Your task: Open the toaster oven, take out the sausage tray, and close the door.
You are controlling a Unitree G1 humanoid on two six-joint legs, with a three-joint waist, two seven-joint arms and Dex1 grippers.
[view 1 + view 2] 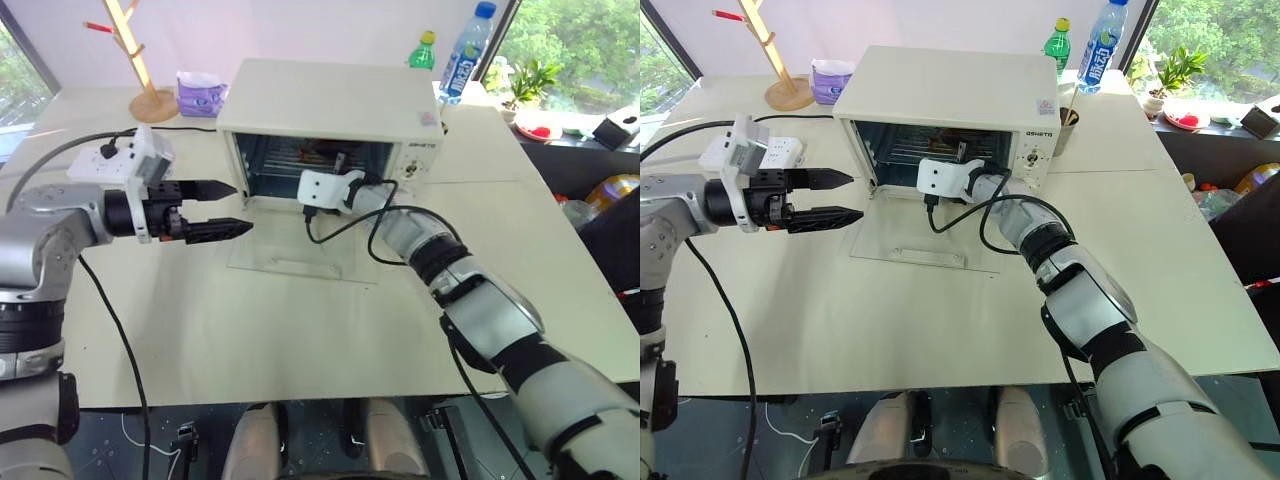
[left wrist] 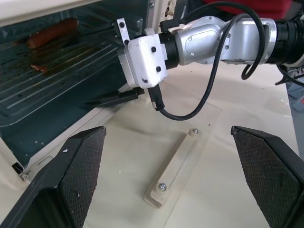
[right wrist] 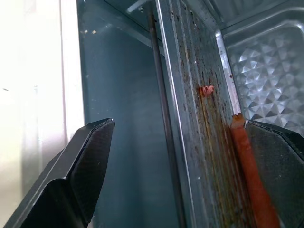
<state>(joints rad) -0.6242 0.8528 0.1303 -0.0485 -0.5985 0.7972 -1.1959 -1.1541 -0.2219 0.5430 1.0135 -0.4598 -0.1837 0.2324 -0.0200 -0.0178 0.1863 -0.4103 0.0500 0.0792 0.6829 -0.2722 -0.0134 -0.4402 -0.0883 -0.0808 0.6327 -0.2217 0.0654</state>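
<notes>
Right gripper (image 3: pixel 179 123) — jaws spread, one on each side of the tray's (image 2: pixel 57 71) front edge. Not pinching yet, as far as can be seen. Sits right at the mouth of the oven (image 1: pixel 330 100), pointing in.

Left gripper (image 1: pixel 240 207) — jaws wide apart too, nothing between them. Hangs over the table (image 1: pixel 300 340), just beside the left side of the door (image 1: pixel 290 255), well apart from the tray.

Tray inside the oven, lying flat on its shelf. One sausage (image 2: pixel 52 32) on it, near the back.

How far along, judging from this: first step done — door dropped all the way down, flat on the table. Second step only starting. Left to do: close on the tray edge, slide it out, set it down, then lift the door shut. Looks like about a third of the way.

What things are like:
- Tray: thin shiny metal, long ridges across it, brown greasy marks and a little red crumb. Probably slippery where the grease is.
- Sausage: long, round, reddish, smooth skin. Could roll if the tray tips.
- Oven: boxy, cream-white outside, dark blue-grey inside, bumpy silver wall at the back.
- Door: clear hard panel, with a long pale bar handle (image 2: pixel 178 166) held on by two screws.
- Gripper pads: black, with a fine rough grid.
- Table: flat, pale, smooth.
</notes>
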